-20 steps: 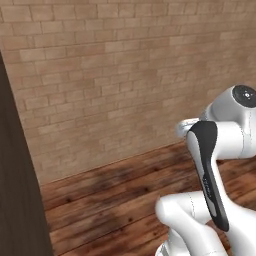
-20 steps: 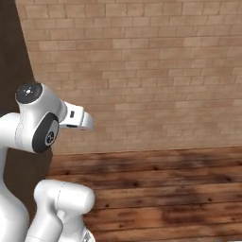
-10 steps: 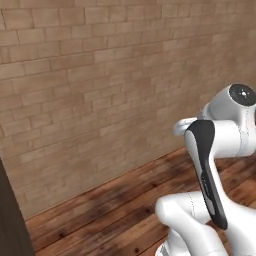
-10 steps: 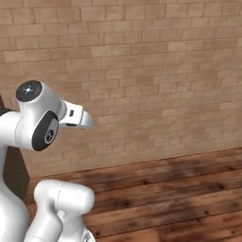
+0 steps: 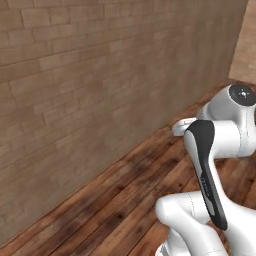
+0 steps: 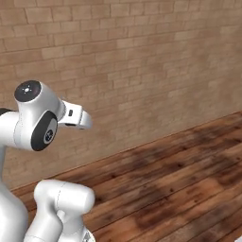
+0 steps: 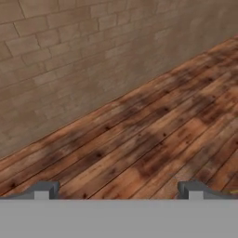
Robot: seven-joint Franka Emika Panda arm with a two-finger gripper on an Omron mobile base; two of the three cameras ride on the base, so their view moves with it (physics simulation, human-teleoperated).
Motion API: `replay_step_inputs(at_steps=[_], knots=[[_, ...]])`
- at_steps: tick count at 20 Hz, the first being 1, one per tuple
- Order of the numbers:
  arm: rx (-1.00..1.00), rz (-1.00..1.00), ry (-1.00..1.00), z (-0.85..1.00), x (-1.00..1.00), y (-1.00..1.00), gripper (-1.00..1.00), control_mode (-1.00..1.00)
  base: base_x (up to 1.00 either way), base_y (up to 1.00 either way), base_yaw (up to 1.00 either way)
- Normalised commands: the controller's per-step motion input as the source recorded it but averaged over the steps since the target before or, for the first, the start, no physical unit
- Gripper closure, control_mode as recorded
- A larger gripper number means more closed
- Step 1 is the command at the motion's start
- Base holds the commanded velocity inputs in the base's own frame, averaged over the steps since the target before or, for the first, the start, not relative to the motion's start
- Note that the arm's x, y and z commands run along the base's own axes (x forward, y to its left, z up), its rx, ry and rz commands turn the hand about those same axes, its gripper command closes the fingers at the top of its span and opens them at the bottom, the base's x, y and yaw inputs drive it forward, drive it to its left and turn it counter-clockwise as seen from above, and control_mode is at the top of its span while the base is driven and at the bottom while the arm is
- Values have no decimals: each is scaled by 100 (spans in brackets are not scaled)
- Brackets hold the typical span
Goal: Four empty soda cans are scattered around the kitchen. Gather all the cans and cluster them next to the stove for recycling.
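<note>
Soda cans and the black glass stove cannot be placed from these views; where they stand cannot be told.

Compared with a second ago, the whole picture is seen to have shifted in both base views, so the cameras have been carried round with the base rather than anything in the room being moved. The dark upright panel that stood at the left edge of both base views a second ago, and had shrunk half a second ago, has been swept out of frame. A corner has been brought into the left base view at the upper right, where the tan brick wall (image 5: 75,75) is met by a second, lighter brick wall (image 5: 250,45). The white jointed arm (image 5: 220,145) is held folded in the same pose against both base views as before.

The gripper (image 7: 118,193) is seen in the hand view with its two dark fingertips (image 7: 46,189) spread wide apart, and nothing is held between them.

The dark-stained wooden plank floor (image 7: 153,139) is bounded by the foot of the tan brick wall, which runs diagonally across each view. In the right base view the floor (image 6: 179,179) is laid open toward the right and lower edges. In the left base view a bare strip of floor (image 5: 125,200) is left between the wall and the arm, leading toward the corner.
</note>
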Motion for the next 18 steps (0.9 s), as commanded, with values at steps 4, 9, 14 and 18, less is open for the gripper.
replay_step_inputs(at_steps=[4,9,14,18], knots=[[0,0,0,0,0,0,-100,100,3,1,-48],[0,0,0,0,0,0,-100,100,32,-11,-34],[0,0,0,0,0,0,-100,100,47,-11,-29],[0,0,0,0,0,0,-100,100,25,6,-37]])
